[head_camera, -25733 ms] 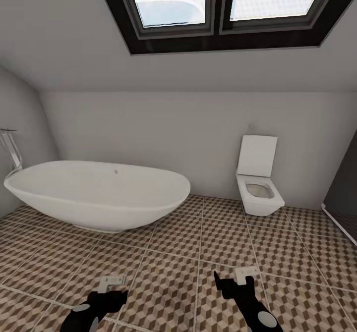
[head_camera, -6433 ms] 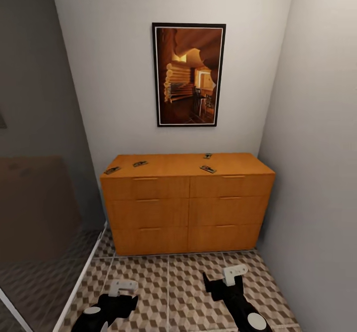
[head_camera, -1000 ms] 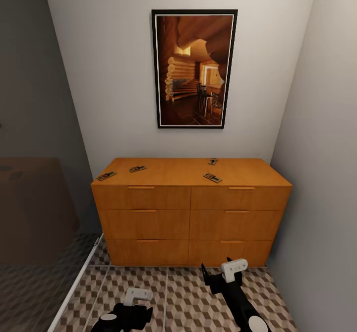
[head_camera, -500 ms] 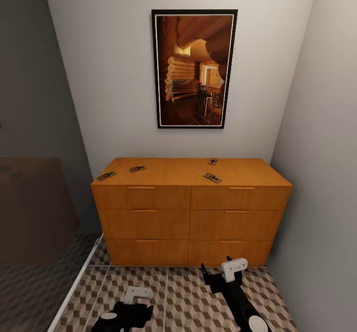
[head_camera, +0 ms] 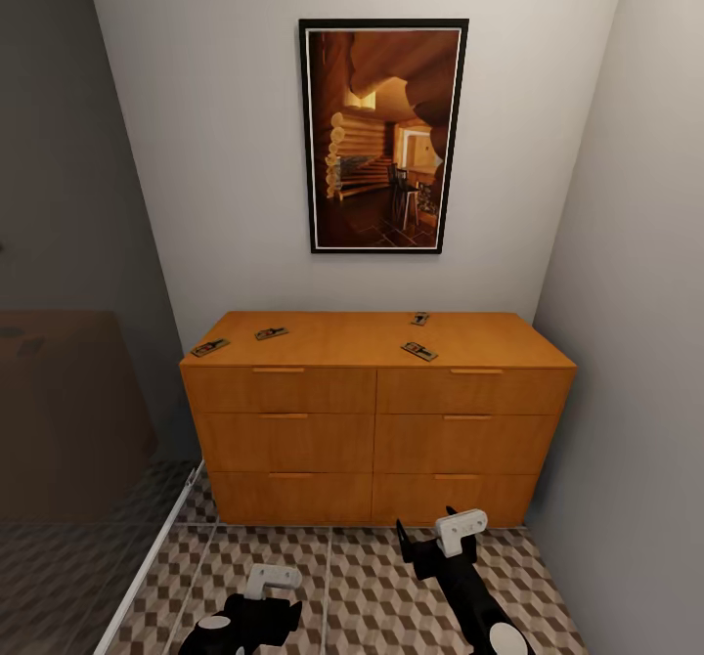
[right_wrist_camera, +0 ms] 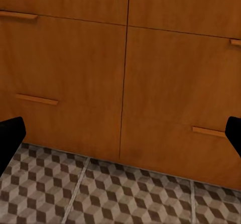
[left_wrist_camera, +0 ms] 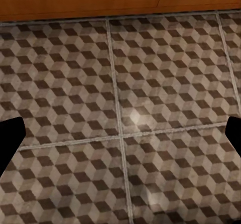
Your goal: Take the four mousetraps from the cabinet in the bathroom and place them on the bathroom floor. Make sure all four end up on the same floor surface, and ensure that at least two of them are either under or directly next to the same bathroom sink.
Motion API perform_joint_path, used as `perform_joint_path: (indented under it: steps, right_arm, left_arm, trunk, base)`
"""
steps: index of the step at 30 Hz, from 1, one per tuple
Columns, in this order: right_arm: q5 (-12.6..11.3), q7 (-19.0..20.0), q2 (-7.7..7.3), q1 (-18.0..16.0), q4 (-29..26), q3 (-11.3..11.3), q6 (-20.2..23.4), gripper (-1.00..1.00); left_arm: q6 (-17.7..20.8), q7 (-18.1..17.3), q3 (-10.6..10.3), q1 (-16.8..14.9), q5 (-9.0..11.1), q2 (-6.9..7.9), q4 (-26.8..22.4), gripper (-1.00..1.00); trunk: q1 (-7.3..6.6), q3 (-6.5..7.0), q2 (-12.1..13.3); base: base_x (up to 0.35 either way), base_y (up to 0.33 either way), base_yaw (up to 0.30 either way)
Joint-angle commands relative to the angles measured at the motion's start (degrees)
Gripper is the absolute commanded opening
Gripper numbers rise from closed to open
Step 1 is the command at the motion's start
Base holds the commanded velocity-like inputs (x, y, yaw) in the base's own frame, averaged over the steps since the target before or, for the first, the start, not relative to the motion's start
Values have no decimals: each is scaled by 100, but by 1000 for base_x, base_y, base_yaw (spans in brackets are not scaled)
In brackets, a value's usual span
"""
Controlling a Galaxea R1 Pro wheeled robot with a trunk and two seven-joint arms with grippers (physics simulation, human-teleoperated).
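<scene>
Mousetraps: four are lying on the cabinet top — two near its left end, two right of centre.
Left gripper: hanging low over the bathroom floor, jaws spread wide, holding nothing.
Right gripper: pointing at the drawer fronts, jaws spread, holding nothing.
Picture: hanging on the wall above the cabinet.
</scene>
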Motion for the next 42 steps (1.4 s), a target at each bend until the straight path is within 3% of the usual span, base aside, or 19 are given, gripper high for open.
perform_joint_path:
  steps: [1, 35, 42]
  right_arm:
    - [28, -20, 0, -3, -10, 9, 34, 100]
    - [45, -34, -5, -3, -5, -16, 52, 100]
    - [241, -169, 15, -3, -4, -49, 161, 100]
  left_arm:
    - [30, 13, -4, -3, 5, 3, -8, 100]
    - [36, 13, -13, -3, 16, -9, 52, 100]
    - [35, 13, -13, -3, 21, -9, 101, 100]
  trunk:
    - [0, -6, -4]
    - [0, -6, -4]
    - [0, -6, -4]
  base:
    - [0, 0, 0]
    - [0, 0, 0]
    - [0, 0, 0]
